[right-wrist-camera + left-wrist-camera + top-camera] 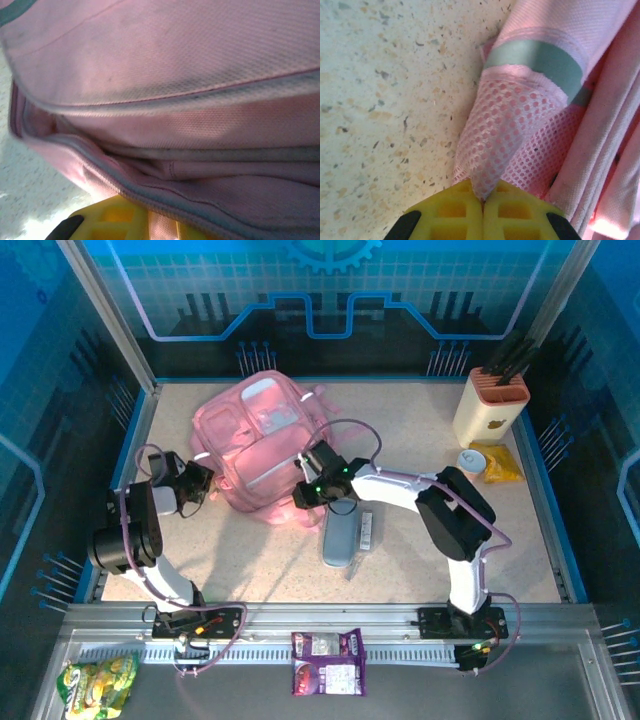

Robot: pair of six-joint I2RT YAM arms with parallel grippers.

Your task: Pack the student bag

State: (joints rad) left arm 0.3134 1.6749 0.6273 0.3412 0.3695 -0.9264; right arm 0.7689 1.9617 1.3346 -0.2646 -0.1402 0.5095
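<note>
One of two robot arms holds a pink student bag [262, 440] on a speckled table [420, 560].

At the left, the left end effector [482, 204] is closed. Its yellow fingers [452, 215] pinch a fold of the pink mesh pocket [505, 130] on the bag's left side, next to a pale reflective strip [540, 62]. The bag lies flat towards the back of the table, left of centre, between the two end effectors. The right end effector [308, 490] is at the bag's near right edge. Its wrist view shows pink fabric by a zip line at its yellow fingers [112, 220], but they are opening, not gripping the bag. A grey pouch [339, 537] lies just beside it, nearer the arm bases. At the far right stands a cream knife block [489, 408], with a yellow packet [499, 463] in front of it.
</note>
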